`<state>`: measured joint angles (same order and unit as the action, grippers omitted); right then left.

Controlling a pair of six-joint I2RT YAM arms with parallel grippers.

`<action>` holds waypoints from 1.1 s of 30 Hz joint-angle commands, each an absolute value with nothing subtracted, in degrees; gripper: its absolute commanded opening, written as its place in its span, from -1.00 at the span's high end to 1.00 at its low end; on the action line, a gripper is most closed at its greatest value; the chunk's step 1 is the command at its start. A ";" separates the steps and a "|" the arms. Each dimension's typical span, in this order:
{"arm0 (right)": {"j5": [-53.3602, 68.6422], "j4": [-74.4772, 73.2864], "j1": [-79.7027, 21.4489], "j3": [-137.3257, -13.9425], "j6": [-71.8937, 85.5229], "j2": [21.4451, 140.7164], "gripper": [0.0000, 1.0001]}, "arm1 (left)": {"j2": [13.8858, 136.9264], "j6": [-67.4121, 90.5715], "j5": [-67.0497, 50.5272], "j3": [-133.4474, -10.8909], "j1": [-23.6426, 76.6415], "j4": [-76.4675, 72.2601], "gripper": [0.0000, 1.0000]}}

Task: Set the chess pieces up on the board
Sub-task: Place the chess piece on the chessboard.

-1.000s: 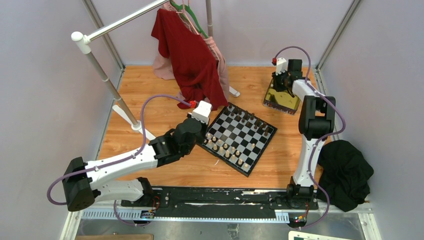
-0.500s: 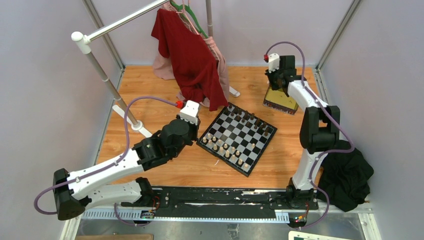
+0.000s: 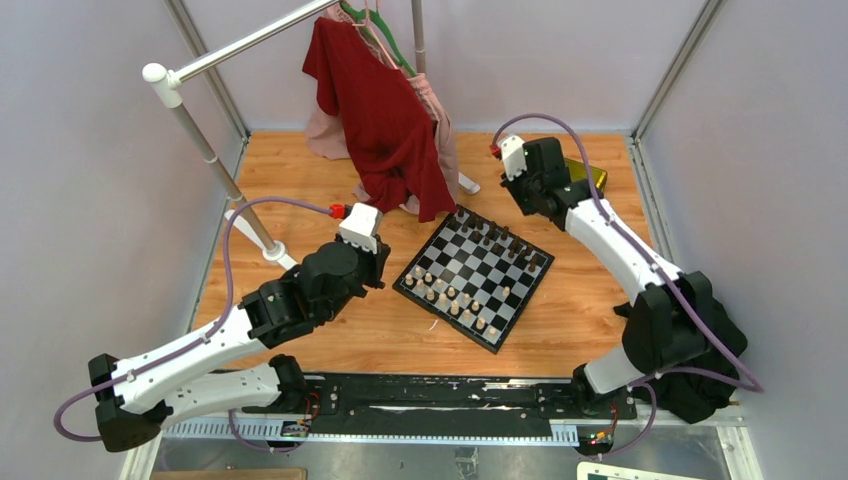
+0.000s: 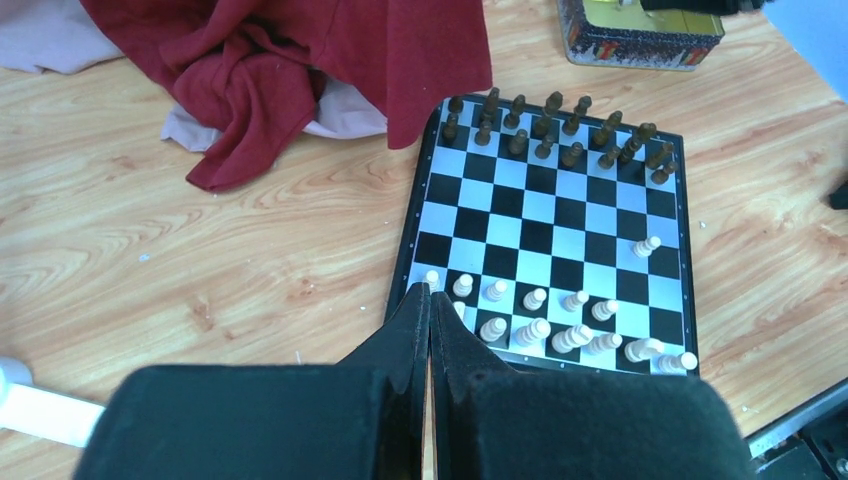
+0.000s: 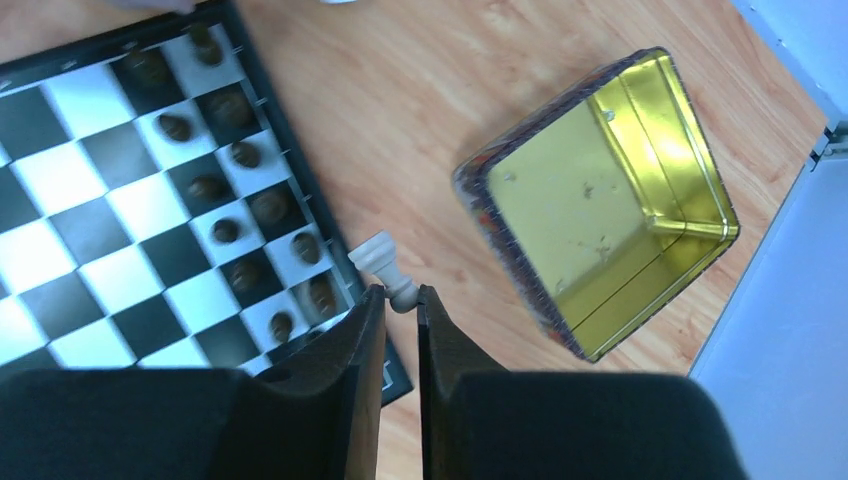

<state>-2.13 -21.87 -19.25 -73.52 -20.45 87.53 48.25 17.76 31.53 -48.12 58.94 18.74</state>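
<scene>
The board [image 3: 470,262] lies at the table's middle, turned diamond-wise. Dark chess pieces [image 4: 555,125] fill two rows at its far side, and cream chess pieces [image 4: 540,325] stand along its near side. One cream pawn [image 4: 646,245] stands forward, alone. My right gripper [image 5: 400,292] is shut on the head of a cream piece [image 5: 383,260], which hangs just off the board's [image 5: 90,200] dark-piece edge, between board and tin. My left gripper [image 4: 430,290] is shut with nothing in it, above the board's [image 4: 545,215] near-left corner.
An open gold tin [image 5: 570,200] sits right of the board, partly hidden behind my right arm in the top view. A red garment [image 3: 385,120] hangs from a rack [image 3: 200,140] and drapes near the board's far corner. Black cloth [image 3: 700,350] lies at the right edge.
My right arm has swung left from over the tin toward the board's far-right edge, carrying the cream piece. My left arm has drawn back leftward from the board, still shut.
</scene>
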 commanded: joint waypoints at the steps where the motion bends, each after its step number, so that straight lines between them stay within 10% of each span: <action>1: -8.11 -28.81 -25.09 -69.52 -19.75 81.03 0.94 | 47.30 18.88 30.60 -50.72 58.62 20.12 0.99; 14: -15.92 -37.60 -43.26 -64.79 -13.01 79.77 0.96 | 46.64 19.08 30.77 -50.77 58.62 19.95 0.99; 33: -18.33 -47.67 -44.11 -78.69 -12.73 100.90 1.00 | 45.54 17.64 32.78 -50.02 58.58 20.57 0.99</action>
